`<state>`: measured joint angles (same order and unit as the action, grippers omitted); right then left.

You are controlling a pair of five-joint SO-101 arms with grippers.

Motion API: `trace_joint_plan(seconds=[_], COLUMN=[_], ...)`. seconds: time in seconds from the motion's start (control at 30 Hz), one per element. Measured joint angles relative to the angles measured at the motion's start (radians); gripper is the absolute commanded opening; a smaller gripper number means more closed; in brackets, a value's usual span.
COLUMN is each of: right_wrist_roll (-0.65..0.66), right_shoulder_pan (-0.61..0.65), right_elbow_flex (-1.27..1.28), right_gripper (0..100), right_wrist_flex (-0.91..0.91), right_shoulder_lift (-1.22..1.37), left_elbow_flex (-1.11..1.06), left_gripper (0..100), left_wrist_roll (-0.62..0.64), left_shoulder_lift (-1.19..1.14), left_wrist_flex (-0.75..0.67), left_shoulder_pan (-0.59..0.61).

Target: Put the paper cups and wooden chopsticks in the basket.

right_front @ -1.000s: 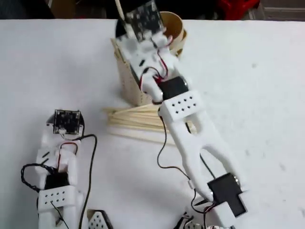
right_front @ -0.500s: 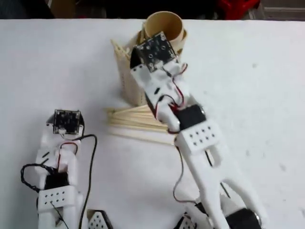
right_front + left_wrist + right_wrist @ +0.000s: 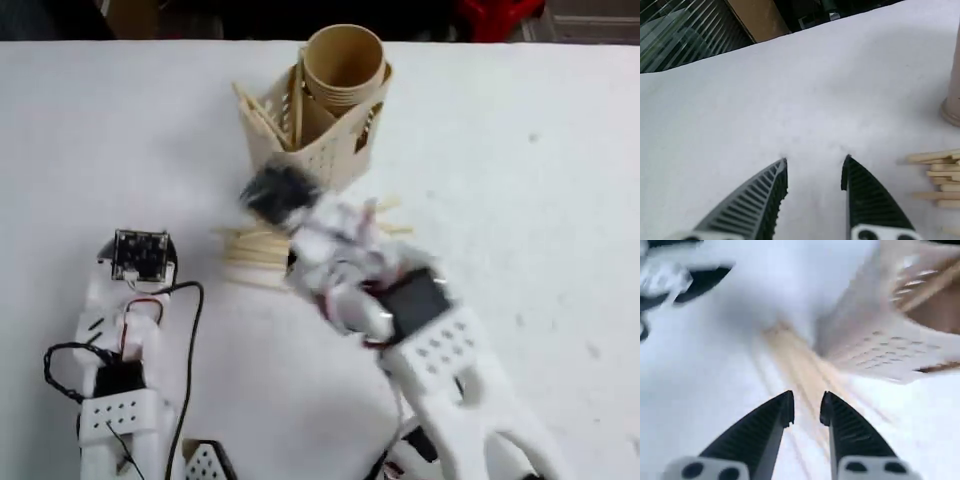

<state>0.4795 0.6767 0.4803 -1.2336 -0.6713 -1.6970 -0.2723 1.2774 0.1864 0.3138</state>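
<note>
A cream perforated basket (image 3: pixel 325 150) stands at the back of the white table with stacked paper cups (image 3: pixel 343 62) and a few chopsticks upright in it. A pile of wooden chopsticks (image 3: pixel 250 255) lies flat in front of it. My right gripper (image 3: pixel 278 195) hangs over the pile's basket end; in its wrist view the gripper (image 3: pixel 806 407) is narrowly open and empty above the chopsticks (image 3: pixel 800 362), beside the basket (image 3: pixel 880 340). My left gripper (image 3: pixel 815 162) is open over bare table, with the chopstick ends (image 3: pixel 940 175) off to its side.
The left arm (image 3: pixel 130 330) rests at the front left with its black cable looping beside it. The table's far edge runs just behind the basket. Bare white tabletop lies to both sides of the basket.
The right arm has pulled back from above the basket and dropped toward the chopstick pile, uncovering the cups. The left arm has kept still.
</note>
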Motion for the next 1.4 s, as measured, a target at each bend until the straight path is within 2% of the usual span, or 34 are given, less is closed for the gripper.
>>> trace_joint_plan(seconds=[0.17, 0.37, 0.57, 0.87, 1.0, 1.4], right_wrist_roll=[0.153, 0.175, 0.176, 0.176, 0.176, 0.15], right_shoulder_pan=[0.057, 0.063, 0.06, 0.055, 0.054, 0.052], right_elbow_flex=[0.089, 0.132, 0.132, 0.127, 0.124, 0.127], right_gripper=[12.5, 12.6, 12.6, 11.8, 1.1, 1.6], right_wrist_flex=[0.04, 0.249, 0.336, 0.433, 0.434, 0.411], right_shoulder_lift=[0.235, 0.505, 0.651, 0.758, 0.764, 0.741], left_elbow_flex=[0.0, 0.0, 0.0, 0.0, 0.0, 0.0], left_gripper=[19, 19, 19, 19, 19, 19], left_wrist_roll=[0.0, 0.0, 0.0, 0.0, 0.0, 0.0], left_shoulder_lift=[0.0, 0.0, 0.0, 0.0, 0.0, 0.0], left_wrist_flex=[0.0, 0.0, 0.0, 0.0, 0.0, 0.0], left_shoulder_pan=[0.0, 0.0, 0.0, 0.0, 0.0, 0.0])
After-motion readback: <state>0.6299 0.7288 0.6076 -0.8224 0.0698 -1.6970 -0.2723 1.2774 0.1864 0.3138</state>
